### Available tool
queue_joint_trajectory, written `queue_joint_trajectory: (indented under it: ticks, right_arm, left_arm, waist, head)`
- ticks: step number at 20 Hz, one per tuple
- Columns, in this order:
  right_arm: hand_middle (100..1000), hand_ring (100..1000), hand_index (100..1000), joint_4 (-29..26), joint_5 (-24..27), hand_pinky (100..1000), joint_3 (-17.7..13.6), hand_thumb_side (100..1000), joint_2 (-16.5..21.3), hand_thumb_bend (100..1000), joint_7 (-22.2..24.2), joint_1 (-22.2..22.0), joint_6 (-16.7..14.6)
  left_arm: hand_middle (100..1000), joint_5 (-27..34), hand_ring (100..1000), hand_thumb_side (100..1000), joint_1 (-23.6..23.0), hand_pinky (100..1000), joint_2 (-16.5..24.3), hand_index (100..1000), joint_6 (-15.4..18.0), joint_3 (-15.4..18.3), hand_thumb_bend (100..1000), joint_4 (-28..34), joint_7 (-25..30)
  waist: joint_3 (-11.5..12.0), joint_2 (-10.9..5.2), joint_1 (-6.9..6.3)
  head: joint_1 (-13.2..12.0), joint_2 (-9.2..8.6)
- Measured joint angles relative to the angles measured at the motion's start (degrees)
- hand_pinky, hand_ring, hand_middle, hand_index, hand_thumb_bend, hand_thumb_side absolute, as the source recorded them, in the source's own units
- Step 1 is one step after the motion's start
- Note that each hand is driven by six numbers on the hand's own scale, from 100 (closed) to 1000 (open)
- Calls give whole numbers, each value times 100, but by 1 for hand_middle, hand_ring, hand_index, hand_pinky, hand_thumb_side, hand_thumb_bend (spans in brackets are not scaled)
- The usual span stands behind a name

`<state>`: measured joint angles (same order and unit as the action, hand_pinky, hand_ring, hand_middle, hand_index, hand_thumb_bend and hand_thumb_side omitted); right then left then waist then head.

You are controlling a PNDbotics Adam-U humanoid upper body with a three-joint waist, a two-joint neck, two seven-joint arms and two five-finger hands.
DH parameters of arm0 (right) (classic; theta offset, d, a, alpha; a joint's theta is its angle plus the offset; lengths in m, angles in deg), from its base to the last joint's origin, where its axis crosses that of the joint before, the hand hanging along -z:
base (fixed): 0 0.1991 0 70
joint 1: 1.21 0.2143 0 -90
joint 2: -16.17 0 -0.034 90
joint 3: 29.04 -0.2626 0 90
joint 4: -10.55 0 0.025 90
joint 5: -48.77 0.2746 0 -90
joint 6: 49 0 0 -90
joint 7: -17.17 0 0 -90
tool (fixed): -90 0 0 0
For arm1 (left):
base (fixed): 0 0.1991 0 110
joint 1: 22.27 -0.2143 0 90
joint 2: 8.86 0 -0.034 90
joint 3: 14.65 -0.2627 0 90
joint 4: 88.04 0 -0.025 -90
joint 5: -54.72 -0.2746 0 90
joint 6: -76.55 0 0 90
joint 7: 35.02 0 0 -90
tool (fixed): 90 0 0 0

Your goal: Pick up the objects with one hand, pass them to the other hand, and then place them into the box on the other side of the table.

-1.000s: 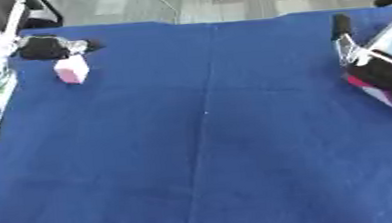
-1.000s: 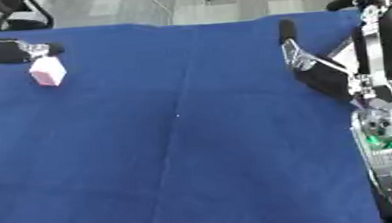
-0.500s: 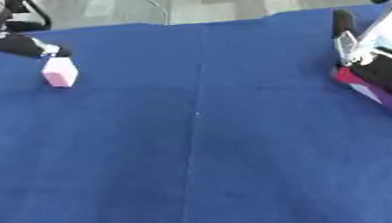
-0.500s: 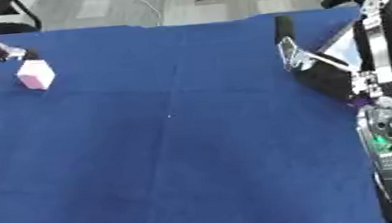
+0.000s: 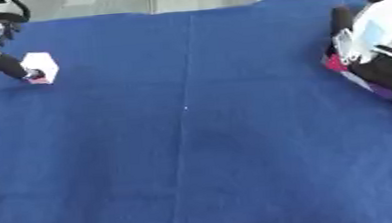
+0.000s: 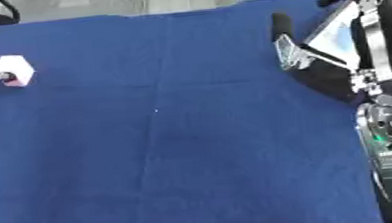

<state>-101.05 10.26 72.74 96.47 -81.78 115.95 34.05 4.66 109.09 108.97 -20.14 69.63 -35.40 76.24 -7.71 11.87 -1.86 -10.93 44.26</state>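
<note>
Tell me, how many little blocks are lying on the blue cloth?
1: a pale pink block near the cloth's far left edge, with the robot's left hand touching it. Others may be hidden beyond the picture's edges.

Black right hand [image 6: 319, 71], silver-jointed forearm, green lights near its base, black left hand [image 5: 7, 65]

The blue table [image 5: 194, 149] is wide and flat between the two hands, so a hand can slide across it there. Right at the tip of the left hand [image 5: 7, 65] sits a small pink and white block [image 5: 40, 67], touching its fingers, so that way is shut. The right hand [image 6: 305, 59] holds a colourful box above the table near its right edge, and the black arm crowds close beside it, but toward the middle the way is free.
</note>
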Motion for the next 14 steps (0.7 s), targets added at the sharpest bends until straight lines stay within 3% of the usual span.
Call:
queue_joint_trajectory:
  ticks: [6,14]
  right_arm:
    - [682,873,926,14,0,572,-2,380,-54,183,-38,9,-5]
    - [681,873,926,41,0,570,-3,386,-102,175,-95,34,-2]
  left_arm:
    - [752,-1462,734,165,350,845,-189,892,752,519,411,-602,355]
    - [742,-1759,721,159,451,839,-335,881,1039,623,401,-657,541]
  waist:
    - [-21,105,0]
    - [-73,175,0]
  head:
    - [-3,0]
    - [-4,0]
